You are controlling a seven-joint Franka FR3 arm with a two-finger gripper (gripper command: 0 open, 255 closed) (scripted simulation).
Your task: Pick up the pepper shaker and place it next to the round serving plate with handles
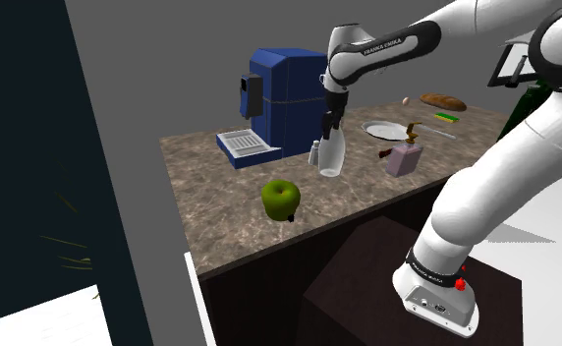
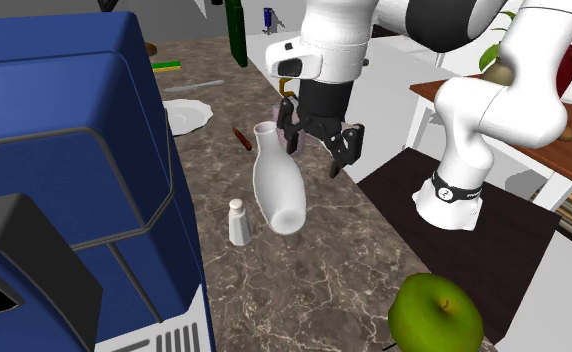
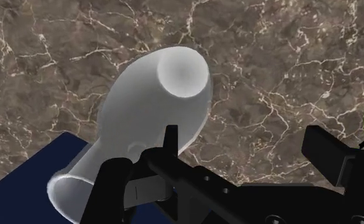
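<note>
The pepper shaker (image 1: 315, 152) (image 2: 239, 222) is a small white bottle standing upright on the brown marble counter (image 1: 220, 211), close to the blue coffee machine (image 1: 284, 93). A taller white vase (image 1: 331, 157) (image 2: 279, 185) (image 3: 155, 108) stands right beside it. My black gripper (image 1: 330, 123) (image 2: 319, 145) (image 3: 244, 143) hangs open beside the vase's neck, holding nothing, and is above and off to one side of the shaker. The round white plate (image 1: 385, 129) (image 2: 187, 115) lies farther along the counter, past the vase.
A green apple (image 1: 280, 198) (image 2: 436, 315) sits near the counter's front edge. A pinkish soap dispenser (image 1: 403, 157) stands by the plate, with a bread loaf (image 1: 442, 100) and a green strip (image 1: 446, 117) beyond. The coffee machine (image 2: 64, 170) bounds one side.
</note>
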